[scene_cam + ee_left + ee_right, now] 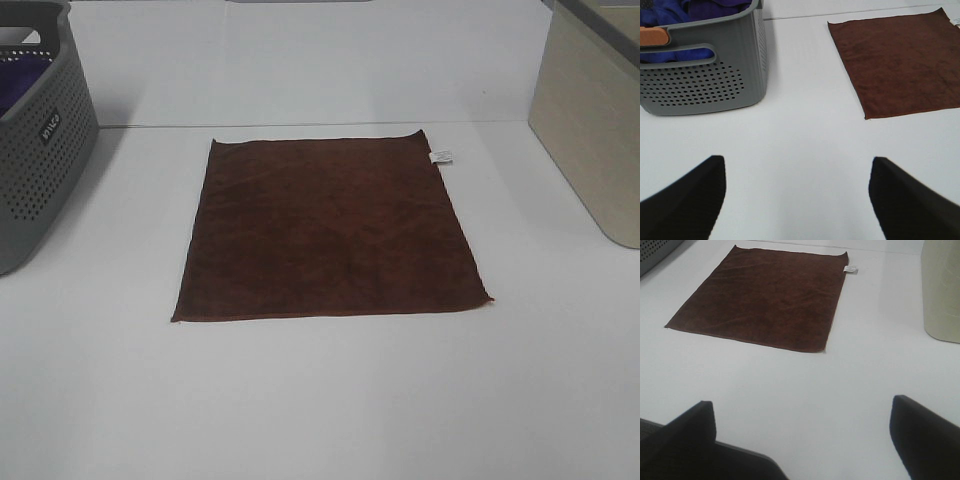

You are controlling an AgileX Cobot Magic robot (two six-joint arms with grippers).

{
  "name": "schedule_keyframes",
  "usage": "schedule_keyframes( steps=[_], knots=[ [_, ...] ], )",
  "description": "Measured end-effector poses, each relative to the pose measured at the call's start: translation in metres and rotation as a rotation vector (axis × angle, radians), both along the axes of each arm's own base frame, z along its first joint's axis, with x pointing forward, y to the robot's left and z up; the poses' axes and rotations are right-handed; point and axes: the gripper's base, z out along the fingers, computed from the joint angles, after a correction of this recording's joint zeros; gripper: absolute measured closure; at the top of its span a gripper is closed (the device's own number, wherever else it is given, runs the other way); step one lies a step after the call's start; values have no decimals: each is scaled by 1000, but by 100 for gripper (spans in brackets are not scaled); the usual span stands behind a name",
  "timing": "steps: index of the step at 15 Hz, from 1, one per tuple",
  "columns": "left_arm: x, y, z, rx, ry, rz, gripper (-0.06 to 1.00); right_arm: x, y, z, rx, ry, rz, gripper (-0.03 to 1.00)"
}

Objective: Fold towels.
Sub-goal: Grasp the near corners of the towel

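I count one towel (330,230), dark reddish-brown, spread flat on the counter (320,400) ahead of both claws and touched by neither. It has one white tag (441,156) near its far corner on the right claw's side. My left claw (797,164) and right claw (801,404) both stand wide open, empty. One grey basket (40,130) sits beyond the left claw, one beige bin (590,120) beyond the right.

Bright, even light; soft shadows.
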Motion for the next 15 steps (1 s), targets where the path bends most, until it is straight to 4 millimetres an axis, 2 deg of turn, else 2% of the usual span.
schedule_keyframes(
  steps=[15],
  knots=[
    [0, 0, 0, 0, 0, 0, 19, 0, 0, 0, 0, 0, 0, 9]
  ],
)
